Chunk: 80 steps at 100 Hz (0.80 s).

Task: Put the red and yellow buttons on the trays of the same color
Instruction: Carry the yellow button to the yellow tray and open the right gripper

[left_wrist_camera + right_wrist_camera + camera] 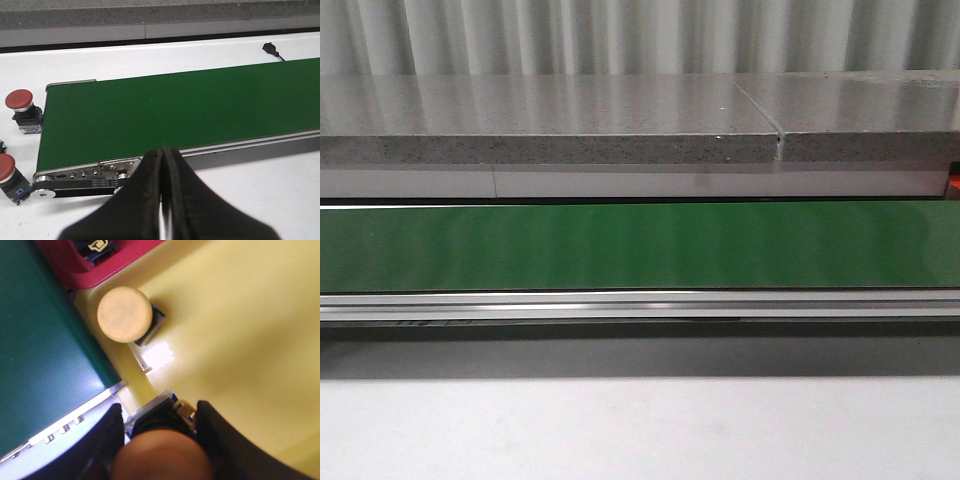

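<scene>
While the right pincer (160, 440) hangs over the yellow tray (240, 330) with its fingers clamped on a button (160, 457), the main risk is a bad release. The held button's cap shows as an orange-yellow, blurred dome, so it can be told as yellow from the right wrist view; dropping it here would put it on the matching tray. It sits close to the tray's edge by the green conveyor belt (40, 350), so letting go too near that rim could tip it onto the belt. A yellow button (124, 314) already rests on the yellow tray, just beside the red tray (87, 270), and a low swing could knock it.

The left pincer (162, 200) is pressed closed with nothing between its fingers. It hovers over the white bench (260, 190) near the belt's end, where two red buttons (22, 110) (7, 175) wait off the belt; reaching for them could clip the roller housing.

No brand, label or writing can be read in any view; a mark inside the red tray is too small to make out
</scene>
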Motion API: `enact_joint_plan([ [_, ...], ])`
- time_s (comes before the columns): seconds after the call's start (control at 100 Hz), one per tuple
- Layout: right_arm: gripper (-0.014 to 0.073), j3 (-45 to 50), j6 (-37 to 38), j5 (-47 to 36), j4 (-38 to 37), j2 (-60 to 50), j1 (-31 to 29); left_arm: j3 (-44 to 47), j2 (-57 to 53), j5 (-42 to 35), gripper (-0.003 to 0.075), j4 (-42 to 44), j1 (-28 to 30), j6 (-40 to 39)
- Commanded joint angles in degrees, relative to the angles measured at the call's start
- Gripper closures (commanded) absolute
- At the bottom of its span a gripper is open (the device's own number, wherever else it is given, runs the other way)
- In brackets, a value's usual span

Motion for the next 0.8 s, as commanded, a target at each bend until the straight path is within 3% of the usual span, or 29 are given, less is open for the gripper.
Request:
enact_joint_plan([
  [0.0,0.0464,-0.27,-0.20,-5.27,0.17,0.21,-0.52,-1.46,0.50,-4.34,0.0741,-0.71,-0.03,-0.04],
  [0.52,0.0456,-0.05,-0.16,-11.66,0.17,12.53,-0.52,-1.46,0.50,-4.34,0.0741,-0.71,-0.03,-0.04],
  [0.59,0.0397,-0.05,-0.16,-11.60,0.17,13.46,-0.52,-1.46,0.50,-4.34,0.0741,-0.71,-0.03,-0.04],
  [0.72,0.0176,-0.05,-0.16,-11.73,0.17,13.71,-0.52,-1.46,0.50,-4.34,0.0741,-0.71,-0.03,-0.04],
  [0.79,0.0114,-0.05,0.05,-11.61,0.17,13.64,-0.52,-1.46,0.50,-4.34,0.0741,-0.71,-0.03,-0.04],
])
